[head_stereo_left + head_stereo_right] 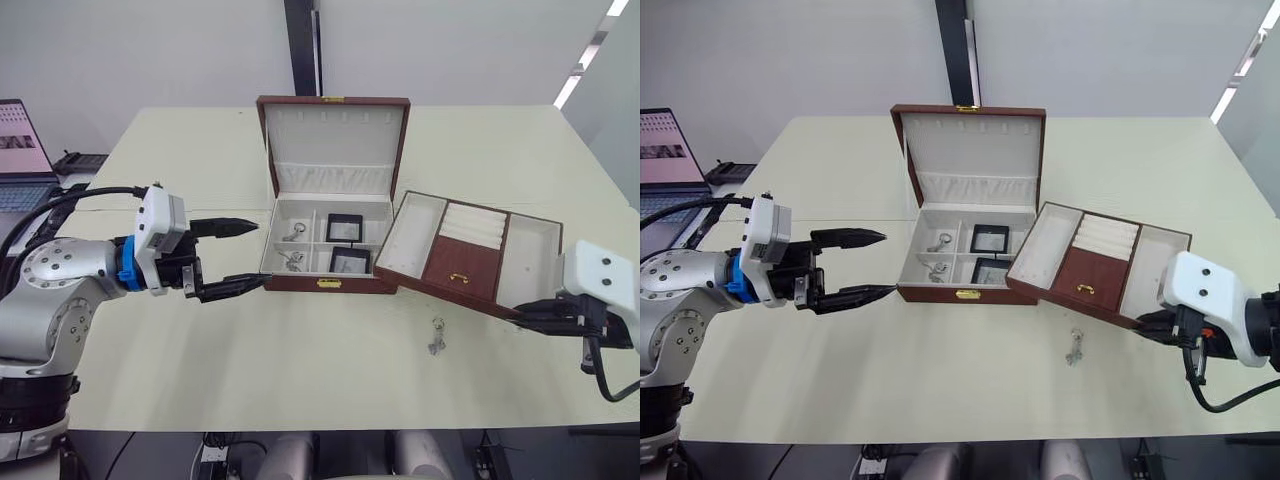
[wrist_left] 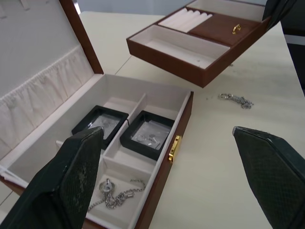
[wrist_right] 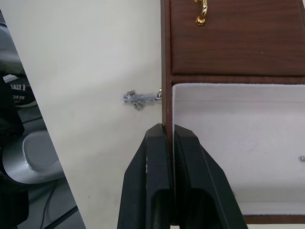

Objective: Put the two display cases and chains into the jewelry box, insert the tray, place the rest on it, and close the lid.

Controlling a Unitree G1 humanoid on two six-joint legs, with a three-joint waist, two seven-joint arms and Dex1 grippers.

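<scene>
The jewelry box (image 1: 330, 284) stands open mid-table, its lid (image 1: 335, 140) upright. The two display cases (image 1: 345, 228) (image 1: 351, 262) lie in its right compartments. Chains (image 1: 295, 232) (image 1: 293, 261) lie in the left ones. My right gripper (image 3: 169, 138) is shut on the wall of the tray (image 1: 455, 297). The tray hangs tilted above the table, just right of the box and over its right front corner. One silver trinket (image 1: 437, 336) lies on the table under the tray's front edge. My left gripper (image 1: 262, 253) is open and empty, just left of the box.
A laptop (image 1: 22, 150) sits off the table's left side beside my left arm. A black post (image 1: 302, 45) rises behind the box. The table's front edge (image 1: 330, 425) runs well in front of the trinket.
</scene>
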